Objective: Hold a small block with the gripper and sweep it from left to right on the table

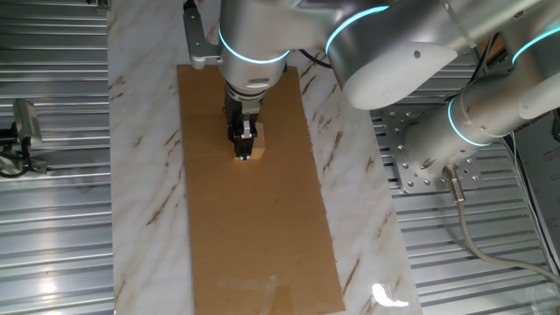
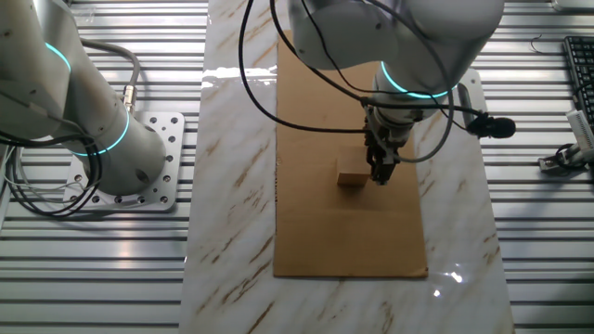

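The small block is a pale tan cube lying on the brown board, which rests on the marble table. The black gripper points straight down with its tips at the block's left side and partly covers it. In the other fixed view the block lies just left of the gripper, close to it or touching. The block looks beside the fingers rather than between them. The gap between the fingers does not show in either view.
The board runs along the middle of the table. The arm's base plate stands on ribbed metal flooring beside the table. A keyboard and a small device lie off the table.
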Controlling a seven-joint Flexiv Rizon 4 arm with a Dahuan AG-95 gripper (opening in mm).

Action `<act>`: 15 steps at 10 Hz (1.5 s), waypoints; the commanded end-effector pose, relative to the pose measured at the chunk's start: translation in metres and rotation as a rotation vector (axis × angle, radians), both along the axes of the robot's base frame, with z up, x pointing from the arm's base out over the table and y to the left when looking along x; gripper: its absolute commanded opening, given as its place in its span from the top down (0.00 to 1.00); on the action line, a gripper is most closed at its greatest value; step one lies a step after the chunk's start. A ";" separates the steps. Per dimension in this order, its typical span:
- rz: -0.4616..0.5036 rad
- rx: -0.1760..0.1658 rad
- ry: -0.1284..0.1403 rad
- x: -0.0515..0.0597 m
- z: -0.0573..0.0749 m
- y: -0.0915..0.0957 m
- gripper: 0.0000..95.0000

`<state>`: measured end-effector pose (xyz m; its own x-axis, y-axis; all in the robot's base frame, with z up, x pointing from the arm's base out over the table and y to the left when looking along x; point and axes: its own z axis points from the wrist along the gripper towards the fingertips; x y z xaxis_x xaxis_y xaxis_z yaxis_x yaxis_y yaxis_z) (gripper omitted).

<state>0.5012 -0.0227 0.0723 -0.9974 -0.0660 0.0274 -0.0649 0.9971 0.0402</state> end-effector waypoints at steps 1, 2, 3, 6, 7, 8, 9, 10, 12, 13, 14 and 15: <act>0.007 0.002 0.018 0.001 -0.001 0.000 0.20; 0.010 0.002 0.019 0.001 -0.001 0.000 0.20; 0.009 0.004 0.019 0.001 -0.001 0.000 0.20; 0.009 0.010 0.020 0.001 -0.001 0.000 0.20; 0.013 0.012 0.022 0.001 -0.001 0.000 0.20; 0.017 0.015 0.023 0.001 -0.003 0.000 0.20; 0.021 0.017 0.023 0.002 -0.010 -0.002 0.20; 0.025 0.019 0.021 0.003 -0.016 -0.003 0.20; 0.027 0.024 0.012 0.000 -0.027 -0.004 0.20; 0.026 0.025 0.012 -0.001 -0.029 -0.004 0.20; 0.026 0.026 0.013 -0.002 -0.032 -0.004 0.20; 0.027 0.025 0.015 -0.001 -0.032 -0.004 0.20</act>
